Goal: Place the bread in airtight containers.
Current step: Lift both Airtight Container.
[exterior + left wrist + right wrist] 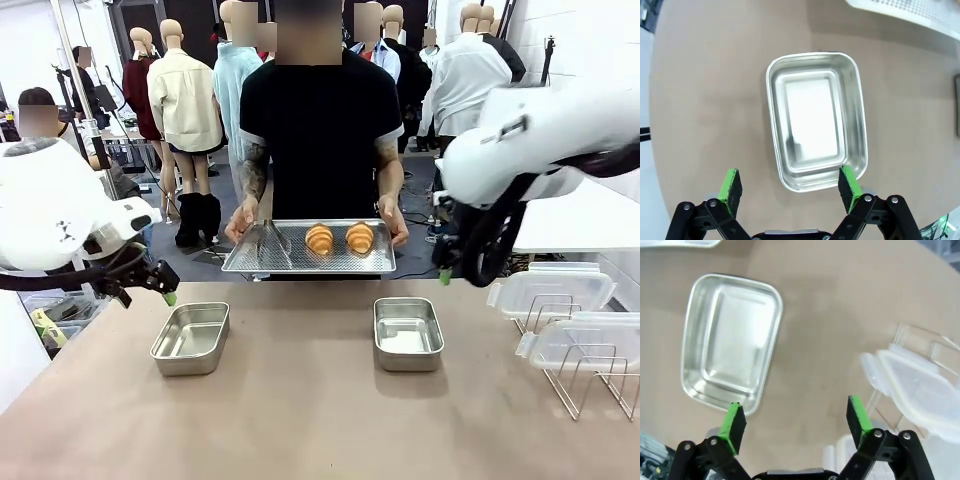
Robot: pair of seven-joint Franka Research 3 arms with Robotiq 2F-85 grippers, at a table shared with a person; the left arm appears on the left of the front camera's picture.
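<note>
The left croissant point(319, 238) and right croissant point(359, 236) sit side by side on the perforated tray point(250, 262) a person holds at the bench's point(300, 420) far edge. The left tub point(190, 338) and right tub point(408, 333) are empty and lidless. The left hand point(790, 184) and right hand point(796, 416) are both spread wide, holding nothing. I'd guess the pastry's light, flaky and easy to crush, so pinch gently across the fat middle, not the tips.

Bright overhead light glares off the steel tub point(812, 120); wrist views curve at their edges.
</note>
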